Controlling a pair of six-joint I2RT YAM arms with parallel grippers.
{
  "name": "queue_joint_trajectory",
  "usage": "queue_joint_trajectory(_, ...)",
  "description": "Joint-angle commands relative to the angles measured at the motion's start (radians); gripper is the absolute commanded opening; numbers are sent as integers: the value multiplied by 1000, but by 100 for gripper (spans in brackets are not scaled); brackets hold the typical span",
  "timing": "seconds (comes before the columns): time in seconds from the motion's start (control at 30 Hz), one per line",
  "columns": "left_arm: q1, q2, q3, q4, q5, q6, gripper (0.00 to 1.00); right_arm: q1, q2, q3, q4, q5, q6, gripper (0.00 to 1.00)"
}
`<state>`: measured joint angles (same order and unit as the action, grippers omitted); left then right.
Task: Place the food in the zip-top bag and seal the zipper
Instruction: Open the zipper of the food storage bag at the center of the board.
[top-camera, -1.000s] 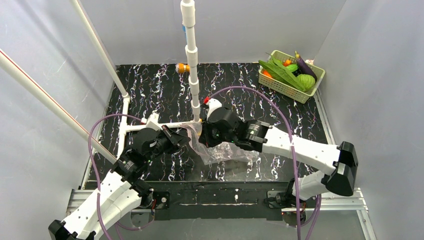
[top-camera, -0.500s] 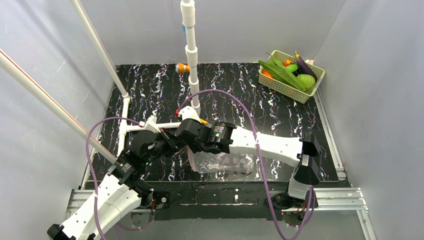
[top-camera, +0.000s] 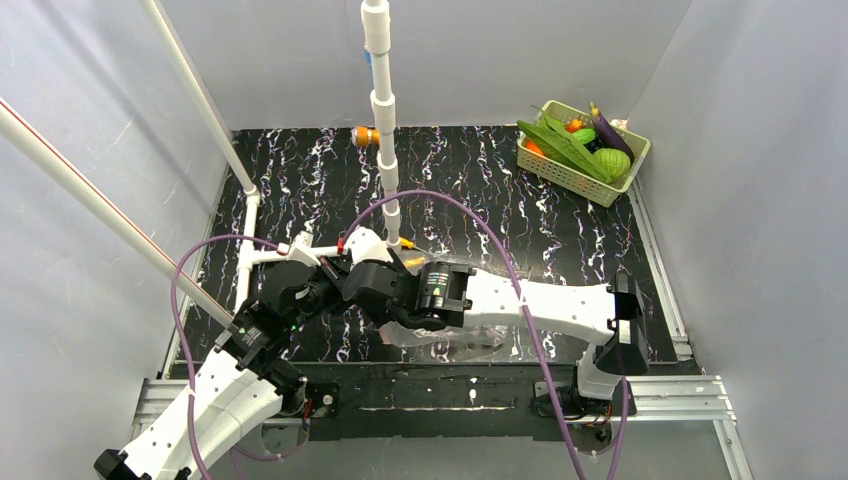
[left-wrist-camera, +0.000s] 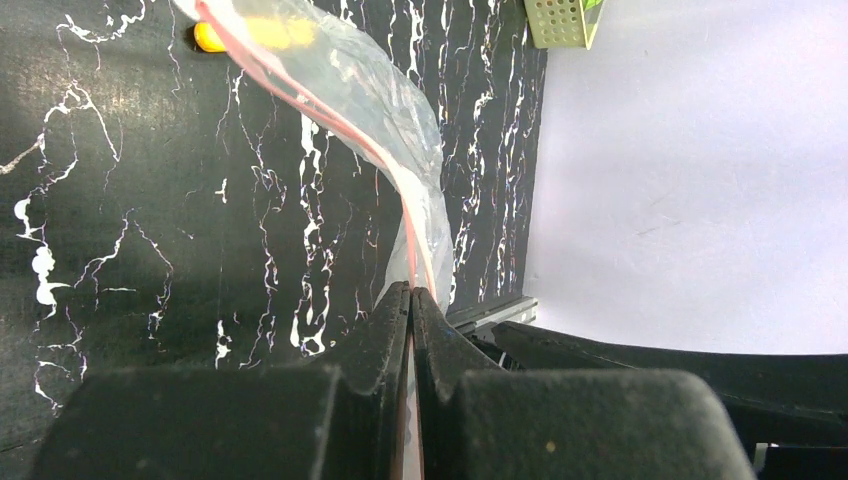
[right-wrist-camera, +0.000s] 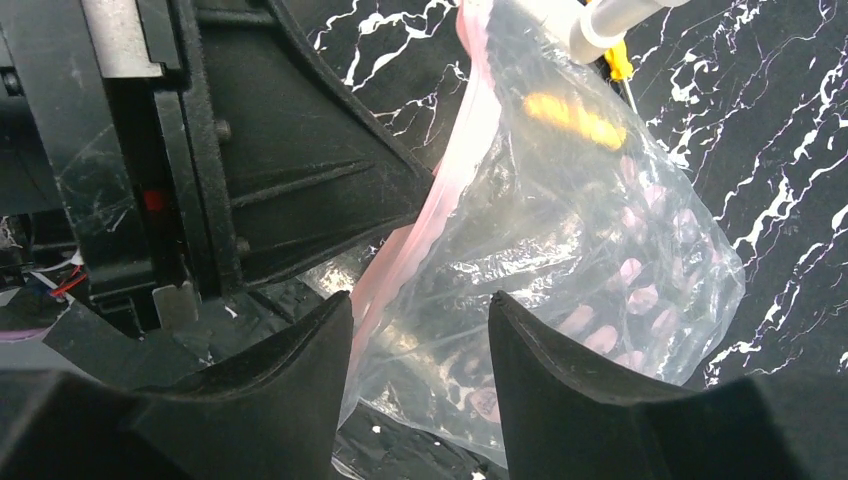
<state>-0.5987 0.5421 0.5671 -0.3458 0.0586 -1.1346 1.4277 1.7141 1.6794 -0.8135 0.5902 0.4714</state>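
Note:
The clear dotted zip-top bag hangs between my two grippers, and a strip of it shows under the right arm in the top view. My left gripper is shut on its pink zipper strip. My right gripper is open, with its jaws either side of the bag's pink edge, right beside the left gripper. The food, leafy greens, a melon and an eggplant, lies in the pale green basket at the back right. I see no food in the bag.
A white PVC pipe frame stands at the table's middle, with a bar running left. A yellow-handled screwdriver lies behind the bag near the pipe foot. A small orange object sits by the back wall.
My right arm has swung left over the bag, its gripper staying beside the left gripper. The bag is now mostly hidden under the right arm.

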Motion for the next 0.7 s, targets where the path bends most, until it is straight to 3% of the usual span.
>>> queue_joint_trajectory(0.0, -1, 5, 5, -11, -20, -5, 0, -1, -55, 38, 12, 16, 20, 57)
queue_joint_trajectory(0.17, -1, 5, 10, -4, -19, -12, 0, 0, -61, 1, 68, 20, 7, 54)
queue_joint_trajectory(0.3, -1, 3, 13, -8, -15, -23, 0, -1, -42, -6, 102, 16, 12, 46)
queue_joint_trajectory(0.67, -1, -13, 2, -2, -11, -50, 0, -3, -17, -28, 113, 32, 40, 42)
